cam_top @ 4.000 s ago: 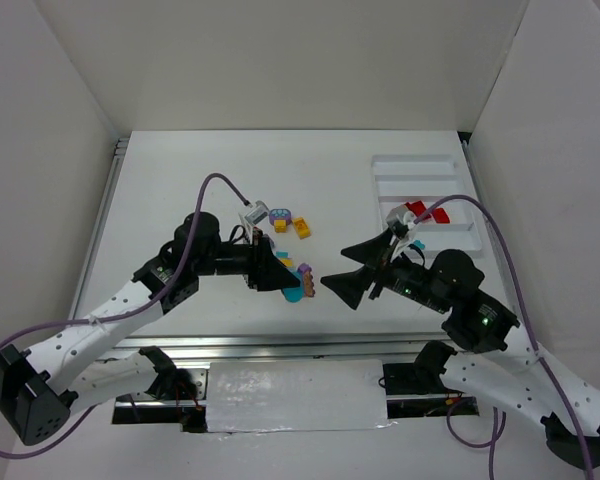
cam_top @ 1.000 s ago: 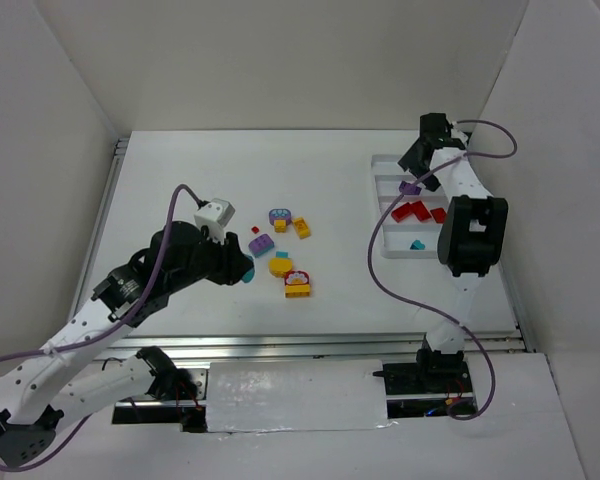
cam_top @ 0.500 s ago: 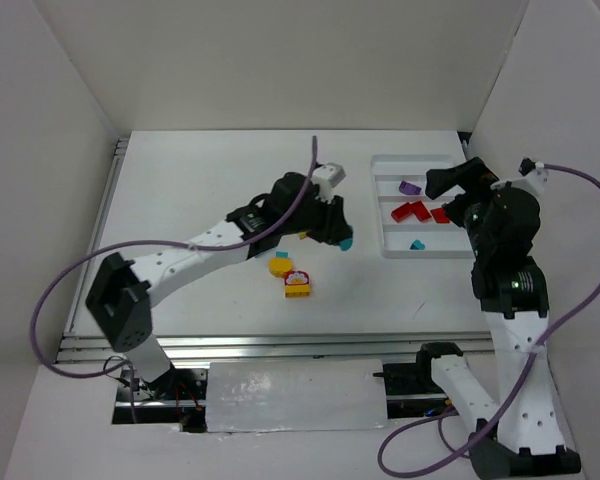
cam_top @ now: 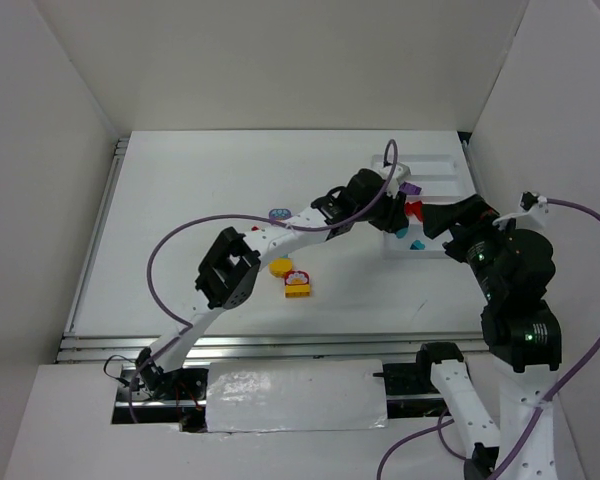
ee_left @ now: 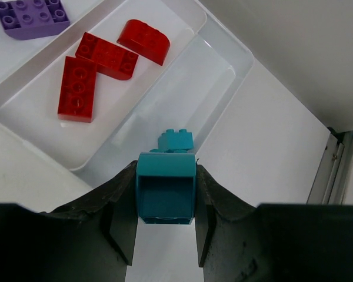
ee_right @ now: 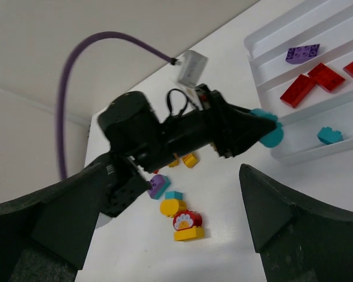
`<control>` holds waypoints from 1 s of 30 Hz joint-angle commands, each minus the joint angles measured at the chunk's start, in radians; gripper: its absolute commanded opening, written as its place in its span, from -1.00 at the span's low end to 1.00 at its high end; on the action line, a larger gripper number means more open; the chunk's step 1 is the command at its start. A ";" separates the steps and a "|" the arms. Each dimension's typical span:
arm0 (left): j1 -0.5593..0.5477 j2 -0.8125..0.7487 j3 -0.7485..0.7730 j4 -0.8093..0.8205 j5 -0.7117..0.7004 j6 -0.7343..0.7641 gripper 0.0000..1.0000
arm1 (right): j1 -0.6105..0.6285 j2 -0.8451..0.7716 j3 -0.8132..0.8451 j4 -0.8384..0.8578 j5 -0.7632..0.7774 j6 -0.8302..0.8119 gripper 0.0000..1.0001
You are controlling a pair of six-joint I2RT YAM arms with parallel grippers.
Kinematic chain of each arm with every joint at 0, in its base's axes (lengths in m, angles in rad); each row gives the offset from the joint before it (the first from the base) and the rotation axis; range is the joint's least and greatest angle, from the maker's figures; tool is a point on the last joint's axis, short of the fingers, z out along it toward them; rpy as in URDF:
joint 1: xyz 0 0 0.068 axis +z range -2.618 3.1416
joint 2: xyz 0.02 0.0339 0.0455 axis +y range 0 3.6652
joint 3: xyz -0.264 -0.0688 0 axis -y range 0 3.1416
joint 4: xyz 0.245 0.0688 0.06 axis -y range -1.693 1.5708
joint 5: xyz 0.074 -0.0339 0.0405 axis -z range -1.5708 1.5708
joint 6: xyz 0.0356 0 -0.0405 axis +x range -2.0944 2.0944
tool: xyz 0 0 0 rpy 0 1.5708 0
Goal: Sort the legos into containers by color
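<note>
My left gripper (ee_left: pixel 165 235) is shut on a teal brick (ee_left: pixel 165 187) and holds it over the near end of the white tray (ee_left: pixel 223 56), above the compartment where a small teal brick (ee_left: pixel 175 140) lies. The adjacent compartment holds three red bricks (ee_left: pixel 76 88), and the one beyond it a purple brick (ee_left: pixel 32 17). In the top view the left gripper (cam_top: pixel 402 226) is at the tray's (cam_top: pixel 435 163) near left corner. My right gripper (ee_right: pixel 173 176) is open and empty, raised just right of it (cam_top: pixel 442 218).
Loose bricks lie mid-table: a yellow round one (cam_top: pixel 280 267), a red-and-yellow one (cam_top: pixel 298 284), a purple one (ee_right: pixel 159 185), a small teal one (ee_right: pixel 174 195), a yellow one (ee_right: pixel 190 160). The left arm (cam_top: pixel 310 222) stretches across them. White walls enclose the table.
My left arm has swung right from the middle of the table to the tray, carrying the teal brick. My right gripper has moved right and a little up beside the tray.
</note>
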 commanded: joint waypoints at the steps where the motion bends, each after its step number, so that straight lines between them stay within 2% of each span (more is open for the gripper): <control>1: -0.030 0.041 0.118 0.088 -0.059 0.047 -0.68 | -0.001 -0.029 0.032 -0.017 -0.048 -0.018 0.99; 6: -0.030 0.105 0.180 0.108 -0.059 0.051 -0.44 | -0.001 -0.056 0.051 -0.040 -0.041 -0.030 0.99; 9: -0.030 0.124 0.166 0.127 -0.067 0.039 -0.39 | -0.002 -0.063 0.061 -0.052 -0.027 -0.038 0.99; 18: -0.026 0.198 0.207 0.146 -0.110 0.013 0.02 | -0.001 -0.078 0.054 -0.046 -0.036 -0.043 0.99; 21: -0.012 0.208 0.213 0.149 -0.096 0.002 0.26 | -0.001 -0.078 0.052 -0.043 -0.044 -0.047 0.99; 22: -0.007 0.205 0.210 0.148 -0.095 -0.004 0.47 | -0.002 -0.076 0.052 -0.043 -0.042 -0.047 0.99; 24: -0.006 0.193 0.195 0.154 -0.084 -0.007 0.66 | -0.001 -0.069 0.057 -0.045 -0.042 -0.052 0.99; 26: -0.006 0.168 0.154 0.175 -0.073 -0.005 0.72 | -0.002 -0.066 0.057 -0.040 -0.045 -0.057 0.99; 27: -0.006 0.140 0.137 0.201 -0.062 -0.007 0.93 | -0.002 -0.063 0.052 -0.039 -0.045 -0.057 0.99; 30: -0.004 0.037 0.042 0.252 -0.082 -0.019 0.94 | -0.001 -0.061 0.046 -0.035 -0.051 -0.057 0.99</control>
